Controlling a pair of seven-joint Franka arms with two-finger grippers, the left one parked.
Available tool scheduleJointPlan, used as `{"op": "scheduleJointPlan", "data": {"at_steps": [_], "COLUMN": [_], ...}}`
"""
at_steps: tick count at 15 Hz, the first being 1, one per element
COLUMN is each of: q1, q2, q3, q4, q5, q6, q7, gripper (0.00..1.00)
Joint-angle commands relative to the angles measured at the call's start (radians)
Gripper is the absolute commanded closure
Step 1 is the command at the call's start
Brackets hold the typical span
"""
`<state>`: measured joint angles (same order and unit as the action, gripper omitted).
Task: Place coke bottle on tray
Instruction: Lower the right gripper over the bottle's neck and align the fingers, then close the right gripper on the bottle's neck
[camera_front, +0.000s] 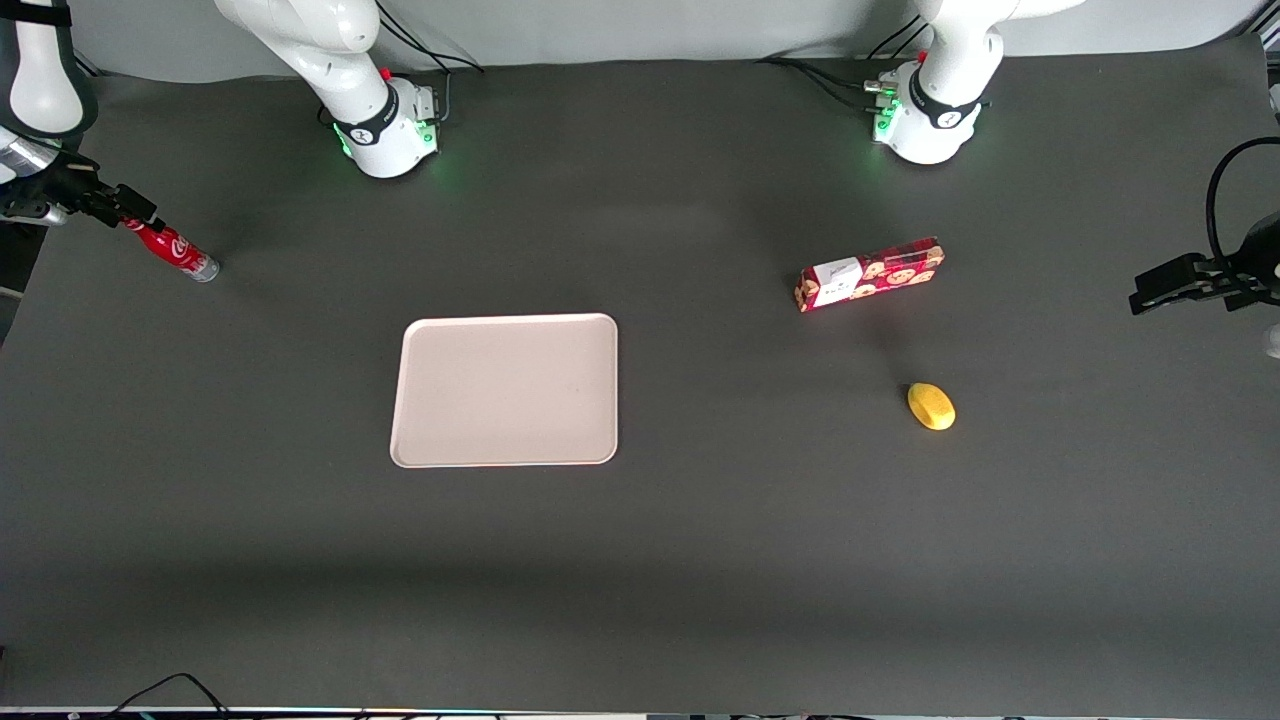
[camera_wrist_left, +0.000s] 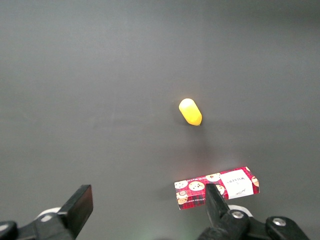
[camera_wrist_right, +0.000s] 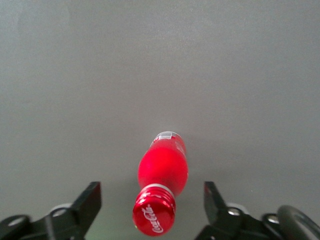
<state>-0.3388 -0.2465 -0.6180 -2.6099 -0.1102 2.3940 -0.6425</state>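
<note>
Front view: one coke bottle (camera_front: 172, 250), one tray (camera_front: 505, 390), tool (camera_front: 118, 208) spread wide.

Gripper (camera_wrist_right: 150, 200) well up, fingers (camera_wrist_right: 90, 200) spread

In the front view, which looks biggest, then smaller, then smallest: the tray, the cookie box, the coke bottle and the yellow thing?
1. tray
2. cookie box
3. coke bottle, standing between the open fingers of the tool, cap partly hidden
4. yellow thing
</note>
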Motion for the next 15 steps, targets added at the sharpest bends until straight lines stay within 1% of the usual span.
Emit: {"op": "scheduleJointPlan", "data": {"at_steps": [1,2,4,6,10,11,15], "q1": [0.007,0.007,0.007,0.007,0.007,0.012,0.139], "q2": [0.032,0.038,0.038,0.038,0.038,0.038,0.064], "q3": [-0.002,-0.002,-0.002,-0.002,0.0,0.006,0.021], "q4": [0.036,0.039,0.039,0.039,0.048,0.083,0.339], "q5": [0.053,0.055,0.055,0.055,0.055,0.055,0.056], "q6": [-0.013,-0.013,-0.013,-0.013,-0.025,-0.083,-0.468], "q7": [-0.031,-0.031,-0.031,-0.031,-0.031,-0.025,0.073], "gripper": [0.59,0.67,0.8,1.0,1.0,1.0,1.0]}}
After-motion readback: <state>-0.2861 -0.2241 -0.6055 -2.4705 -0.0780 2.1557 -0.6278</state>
